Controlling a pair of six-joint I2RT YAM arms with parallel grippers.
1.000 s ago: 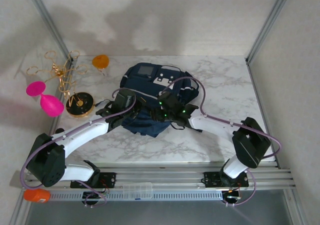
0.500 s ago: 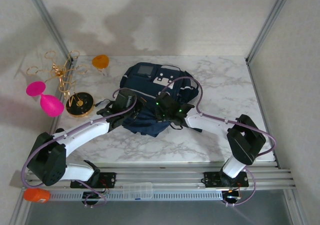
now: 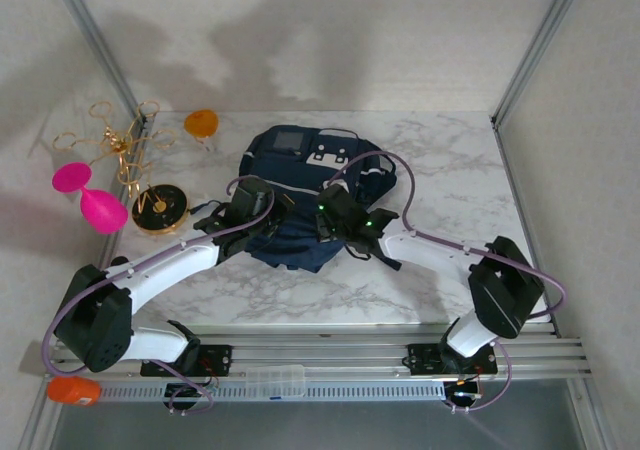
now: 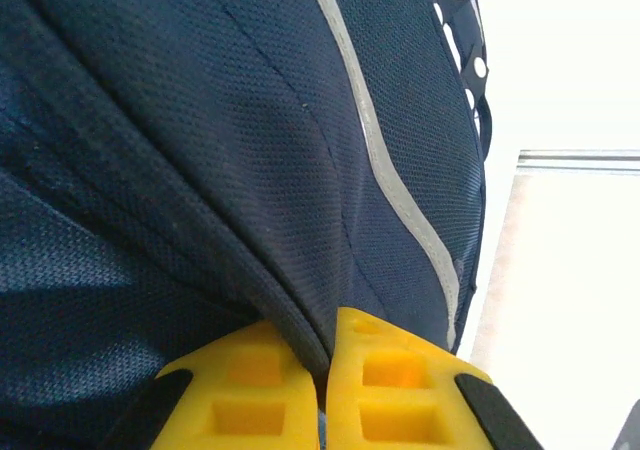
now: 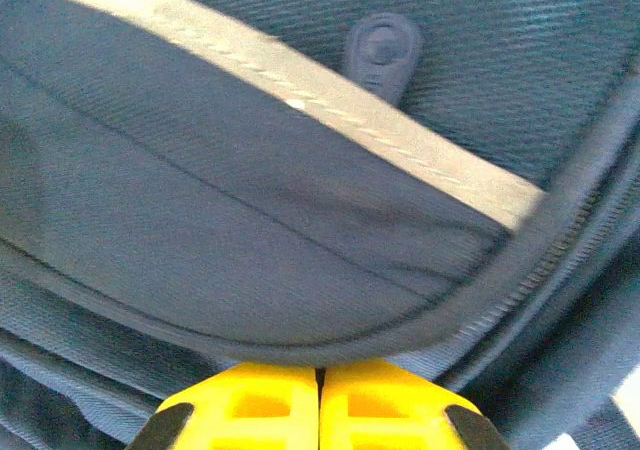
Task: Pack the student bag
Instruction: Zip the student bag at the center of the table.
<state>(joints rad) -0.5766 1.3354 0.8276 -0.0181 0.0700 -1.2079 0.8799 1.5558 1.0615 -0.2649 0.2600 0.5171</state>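
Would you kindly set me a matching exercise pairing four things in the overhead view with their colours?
Things:
1. bag
2. disc
3. toy
4. wire rack

Colours:
a. pink
b. navy
c. all gold
d. black and gold

Pairs: 1-b, 2-d, 3-a, 4-c
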